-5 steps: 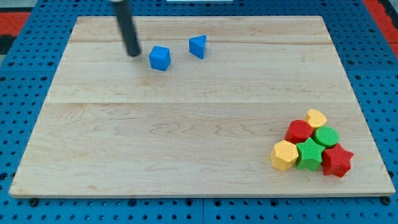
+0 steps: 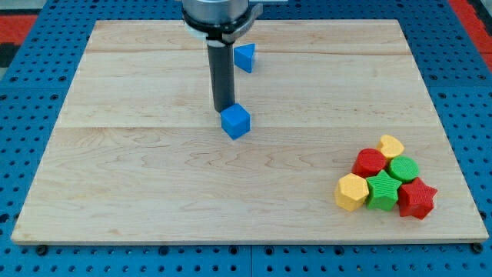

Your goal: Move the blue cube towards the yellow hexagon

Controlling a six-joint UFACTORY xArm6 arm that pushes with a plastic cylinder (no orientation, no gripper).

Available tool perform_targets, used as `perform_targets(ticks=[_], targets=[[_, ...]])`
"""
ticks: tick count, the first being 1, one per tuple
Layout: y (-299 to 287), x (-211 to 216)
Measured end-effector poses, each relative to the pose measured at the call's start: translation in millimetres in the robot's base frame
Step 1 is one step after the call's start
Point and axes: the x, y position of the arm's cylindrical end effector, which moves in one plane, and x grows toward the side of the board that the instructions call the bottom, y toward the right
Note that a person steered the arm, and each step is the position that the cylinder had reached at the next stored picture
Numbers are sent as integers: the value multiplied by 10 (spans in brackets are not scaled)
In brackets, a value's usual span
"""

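Note:
The blue cube (image 2: 236, 121) lies near the middle of the wooden board, slightly towards the view's top. My tip (image 2: 224, 108) stands right against the cube's upper-left edge, touching it. The yellow hexagon (image 2: 352, 191) lies at the view's lower right, at the left end of a cluster of blocks, far from the cube.
A blue triangular block (image 2: 244, 57) lies near the view's top, just right of the rod. The cluster at lower right holds a yellow heart (image 2: 392, 145), a red block (image 2: 370, 162), a green round block (image 2: 403, 168), a green star (image 2: 382, 190) and a red star (image 2: 417, 198).
My tip moved right and down, from left of the blue cube to its upper-left edge. The cube slid down and right towards the board's middle.

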Motion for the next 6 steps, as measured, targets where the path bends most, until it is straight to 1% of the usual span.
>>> perform_targets(ticks=[2,4,5,6], targets=[[6,442],[745,519],[942,540],[1025,686]])
